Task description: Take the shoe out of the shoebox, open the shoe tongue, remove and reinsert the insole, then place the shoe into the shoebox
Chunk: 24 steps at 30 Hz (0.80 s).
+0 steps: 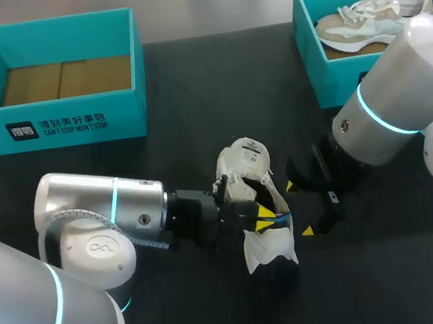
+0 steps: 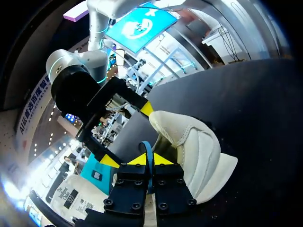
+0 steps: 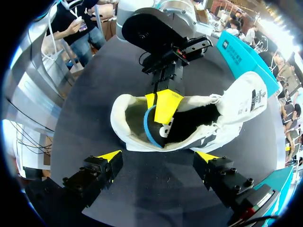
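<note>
Black table [image 1: 190, 78]; white shoe [image 1: 246, 158] centre; teal shoebox [image 1: 61, 122] far left.

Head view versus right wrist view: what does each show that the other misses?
Only the head view shows a second shoe lying in the right shoebox and the left shoebox without one. Only the right wrist view looks closely into the white shoe, where the blue-edged insole curls up. Both show that shoe on the table, the left gripper reaching into it, the right gripper open nearby.
</note>
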Motion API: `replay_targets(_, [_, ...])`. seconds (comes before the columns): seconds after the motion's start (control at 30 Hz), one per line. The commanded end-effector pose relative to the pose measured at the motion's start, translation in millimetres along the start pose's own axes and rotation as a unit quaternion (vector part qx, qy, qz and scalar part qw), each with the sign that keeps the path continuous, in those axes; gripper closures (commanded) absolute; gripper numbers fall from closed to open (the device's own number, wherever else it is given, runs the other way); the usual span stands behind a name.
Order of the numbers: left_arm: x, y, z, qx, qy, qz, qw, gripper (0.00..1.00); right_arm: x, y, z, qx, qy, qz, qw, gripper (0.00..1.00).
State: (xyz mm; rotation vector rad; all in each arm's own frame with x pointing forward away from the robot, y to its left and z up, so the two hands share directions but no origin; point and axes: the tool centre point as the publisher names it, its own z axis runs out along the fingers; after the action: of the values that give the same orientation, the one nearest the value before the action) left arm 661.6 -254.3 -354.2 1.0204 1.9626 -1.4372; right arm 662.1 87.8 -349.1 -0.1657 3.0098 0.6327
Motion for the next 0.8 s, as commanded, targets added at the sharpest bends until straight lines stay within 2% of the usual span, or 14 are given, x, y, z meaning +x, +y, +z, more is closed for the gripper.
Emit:
replay_targets(0.03, [2.1,12.9,6.8,-0.035,0.011,0.016,0.999,1.00,1.1,-0.3,0.9,0.000,-0.002,0.000,1.000,0.00])
replay_targets(0.17, [2.4,21.4,3.7,-0.059,0.009,0.021,0.998,1.00,1.1,-0.3,0.9,0.000,-0.002,0.000,1.000,0.00])
replay_targets(0.37, [-0.8,9.1,-6.7,-0.028,-0.030,-0.019,0.999,1.00,1.1,-0.3,0.9,0.000,-0.002,0.000,1.000,0.00])
replay_targets(0.4, [-1.7,5.9,-8.5,-0.023,-0.037,-0.026,0.999,0.77,1.1,-0.3,0.9,0.000,-0.002,0.000,1.000,0.00])
replay_targets(0.43, [-2.0,3.3,-9.9,-0.018,-0.042,-0.030,0.998,0.67,1.1,-0.3,0.9,0.000,-0.002,0.000,1.000,0.00])
replay_targets(0.5, [-2.8,-1.3,-11.6,-0.006,-0.055,-0.045,0.997,0.64,1.1,-0.3,0.9,0.000,-0.002,0.000,1.000,0.00])
replay_targets(0.6, [-3.9,-9.5,-12.6,0.010,-0.064,-0.065,0.996,0.55,1.1,-0.3,0.9,0.000,-0.002,0.000,1.000,0.00])
replay_targets(0.8, [-8.4,-17.2,-7.0,0.023,-0.079,-0.085,0.993,0.54,1.1,-0.3,0.9,0.000,-0.002,0.000,1.000,0.00])
